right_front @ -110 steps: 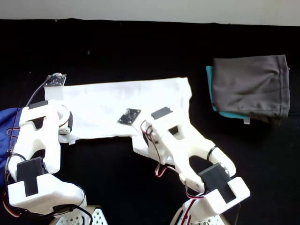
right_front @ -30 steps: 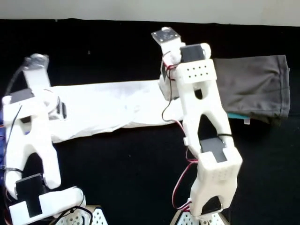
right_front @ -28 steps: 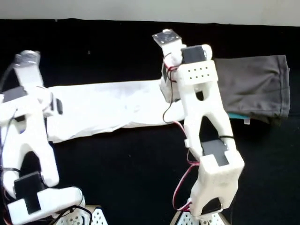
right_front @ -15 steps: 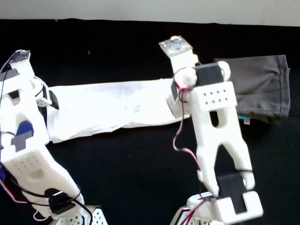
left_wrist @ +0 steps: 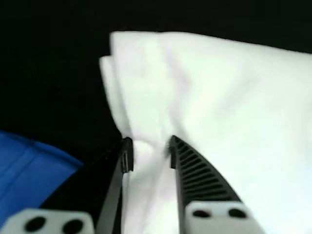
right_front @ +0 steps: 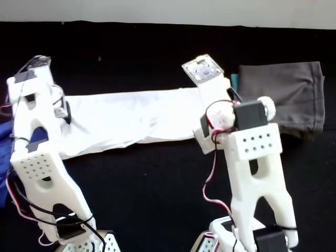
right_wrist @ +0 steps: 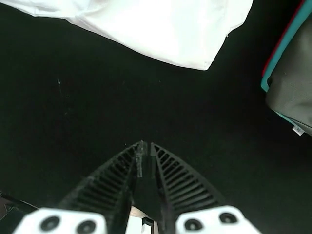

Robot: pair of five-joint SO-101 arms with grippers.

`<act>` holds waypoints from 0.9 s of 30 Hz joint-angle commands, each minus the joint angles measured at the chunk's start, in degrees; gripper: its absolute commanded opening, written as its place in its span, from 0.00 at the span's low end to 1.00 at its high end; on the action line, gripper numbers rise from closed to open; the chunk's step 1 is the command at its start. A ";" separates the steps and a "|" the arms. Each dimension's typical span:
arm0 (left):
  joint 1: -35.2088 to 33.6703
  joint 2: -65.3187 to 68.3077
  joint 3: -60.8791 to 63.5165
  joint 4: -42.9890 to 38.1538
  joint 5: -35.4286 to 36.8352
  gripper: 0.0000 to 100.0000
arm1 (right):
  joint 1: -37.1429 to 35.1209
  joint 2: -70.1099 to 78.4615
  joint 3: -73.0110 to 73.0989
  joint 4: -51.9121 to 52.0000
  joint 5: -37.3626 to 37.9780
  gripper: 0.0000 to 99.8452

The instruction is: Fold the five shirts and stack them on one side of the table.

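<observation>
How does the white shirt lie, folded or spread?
Folded lengthwise: the white shirt is a long narrow strip, layered at its end.

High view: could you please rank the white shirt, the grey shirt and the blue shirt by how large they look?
1. white shirt
2. grey shirt
3. blue shirt, though the left arm and the picture's edge hide most of it.

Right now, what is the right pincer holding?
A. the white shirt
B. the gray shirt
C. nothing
C: the right pincer is shut with nothing between its tips, over the bare black table, apart from the white shirt and the gray shirt.
</observation>
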 commanded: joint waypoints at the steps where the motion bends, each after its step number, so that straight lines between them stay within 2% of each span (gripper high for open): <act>1: 2.95 1.27 -2.07 3.87 0.09 0.02 | 3.82 -5.85 1.80 0.31 0.62 0.02; 4: 1.27 1.89 -4.35 5.01 -0.26 0.01 | 8.92 -9.01 7.16 -1.19 0.70 0.02; 8: -3.74 2.15 -11.03 8.88 -4.13 0.01 | 14.11 -13.76 17.27 -6.64 0.70 0.02; 11: -8.75 2.95 -18.15 12.31 -6.68 0.01 | 15.43 -18.07 23.87 -9.36 0.70 0.02; 14: -10.59 4.09 -25.54 17.23 -8.79 0.01 | 15.60 -22.81 31.43 -11.47 0.70 0.02; 17: -8.75 4.53 -30.73 21.63 -8.97 0.01 | 15.60 -27.82 39.34 -14.46 0.70 0.02; 20: -5.85 2.33 -30.90 22.07 -8.88 0.01 | 15.60 -32.57 47.78 -19.30 0.79 0.02; 24: 0.92 -6.46 -24.04 22.15 -8.18 0.01 | 17.01 -34.07 60.97 -29.49 7.03 0.02; 27: 8.84 -17.01 -15.60 22.07 -6.33 0.01 | 21.67 -32.40 68.00 -38.02 7.47 0.02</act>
